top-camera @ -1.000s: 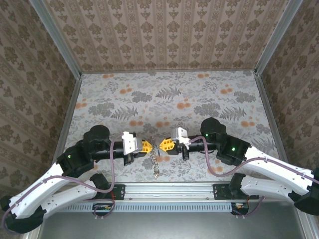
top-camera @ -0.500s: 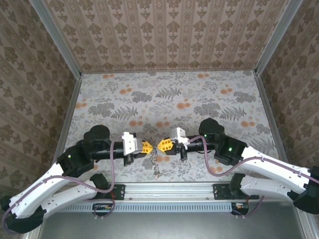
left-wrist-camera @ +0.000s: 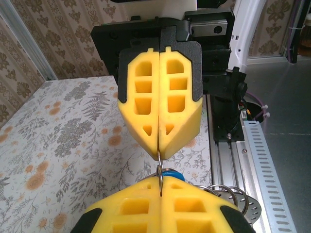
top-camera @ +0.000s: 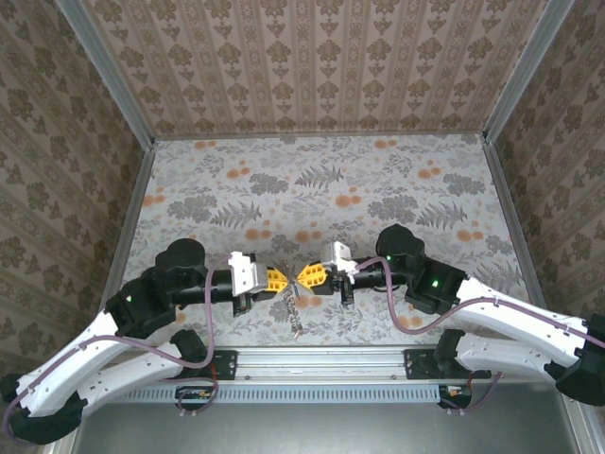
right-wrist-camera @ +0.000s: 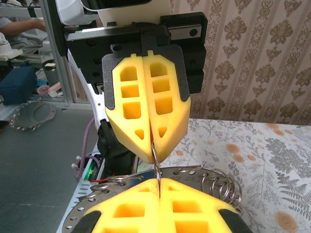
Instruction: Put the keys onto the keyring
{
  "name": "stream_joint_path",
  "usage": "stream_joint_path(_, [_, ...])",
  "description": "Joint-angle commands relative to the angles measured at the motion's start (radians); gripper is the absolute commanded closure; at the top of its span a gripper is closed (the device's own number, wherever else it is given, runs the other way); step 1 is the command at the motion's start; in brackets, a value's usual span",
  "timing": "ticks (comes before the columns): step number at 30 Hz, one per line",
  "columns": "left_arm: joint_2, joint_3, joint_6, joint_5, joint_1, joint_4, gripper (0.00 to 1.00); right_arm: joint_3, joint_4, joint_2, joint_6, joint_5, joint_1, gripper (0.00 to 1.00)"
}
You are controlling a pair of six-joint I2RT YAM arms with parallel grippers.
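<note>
the left claw [top-camera: 275, 278] and right claw [top-camera: 313, 275] meet tip to tip above the near edge of the flowered tabletop [top-camera: 378, 189], both shut on one thin wire loop of the keyring [top-camera: 295, 307], which dangles below. a blue-headed key [left-wrist-camera: 168, 173] sits at the left claw's tips. threading likely needs small, steady slides; the bulky yellow fingers [left-wrist-camera: 180, 97] hide the loop.

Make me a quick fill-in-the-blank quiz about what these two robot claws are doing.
The left gripper and right gripper meet tip to ____. Both pinch a thin metal ring, jaws ____. The key by the left gripper's tip has a ____ head.
Missing words: tip, shut, blue.
</note>
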Motion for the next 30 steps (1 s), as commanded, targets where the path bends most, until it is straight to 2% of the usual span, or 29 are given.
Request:
stream_joint_path(1, [-0.019, 0.019, 0.014, 0.032, -0.008, 0.040, 1.00, 0.041, -0.022, 0.010, 0.031, 0.008, 0.004, 1.00])
stream_joint_path(30, [-0.027, 0.026, 0.020, 0.023, -0.023, 0.031, 1.00, 0.078, -0.074, 0.062, 0.152, 0.033, -0.039, 1.00])
